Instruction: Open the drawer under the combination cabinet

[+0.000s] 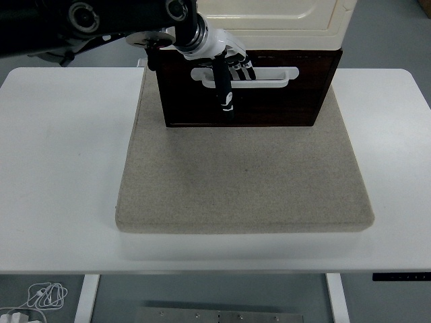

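The cabinet [283, 20] has a cream body and stands at the far end of a beige mat [242, 182]. Under it is a dark brown drawer [296, 101] with a white bar handle [276, 79]. My left arm comes in from the upper left. My left hand [227, 74] is at the left part of the handle. Its fingers [241, 66] curl in behind the bar. One black and white finger [225, 97] hangs down in front of the drawer face. How far the drawer stands out from the cabinet cannot be told.
The mat lies on the white table [60, 168], with bare table to the left, the right and in front. White cables [44, 296] lie on the floor below the near left corner.
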Controlling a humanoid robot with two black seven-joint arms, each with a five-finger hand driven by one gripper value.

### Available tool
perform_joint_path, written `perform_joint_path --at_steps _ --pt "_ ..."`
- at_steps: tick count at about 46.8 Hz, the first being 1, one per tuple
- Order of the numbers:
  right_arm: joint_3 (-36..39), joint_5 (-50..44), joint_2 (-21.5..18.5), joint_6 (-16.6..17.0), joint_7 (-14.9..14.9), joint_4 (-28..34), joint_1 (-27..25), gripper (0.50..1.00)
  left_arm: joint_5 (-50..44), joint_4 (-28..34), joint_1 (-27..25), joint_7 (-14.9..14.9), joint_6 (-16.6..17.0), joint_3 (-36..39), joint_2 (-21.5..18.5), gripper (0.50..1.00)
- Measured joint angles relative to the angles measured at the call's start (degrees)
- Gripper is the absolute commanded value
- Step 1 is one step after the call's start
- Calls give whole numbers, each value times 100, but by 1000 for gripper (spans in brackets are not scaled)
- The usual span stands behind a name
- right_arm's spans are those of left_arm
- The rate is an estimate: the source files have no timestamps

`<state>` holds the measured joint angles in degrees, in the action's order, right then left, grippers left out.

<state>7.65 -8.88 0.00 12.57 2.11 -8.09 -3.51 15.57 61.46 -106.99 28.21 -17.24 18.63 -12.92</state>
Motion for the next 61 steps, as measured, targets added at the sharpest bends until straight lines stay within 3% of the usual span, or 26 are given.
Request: perform_joint_path --at_steps 61 --pt "0 0 0 0 0 0 0 926 -9 116 -119 -9 -693 -152 -24 1000"
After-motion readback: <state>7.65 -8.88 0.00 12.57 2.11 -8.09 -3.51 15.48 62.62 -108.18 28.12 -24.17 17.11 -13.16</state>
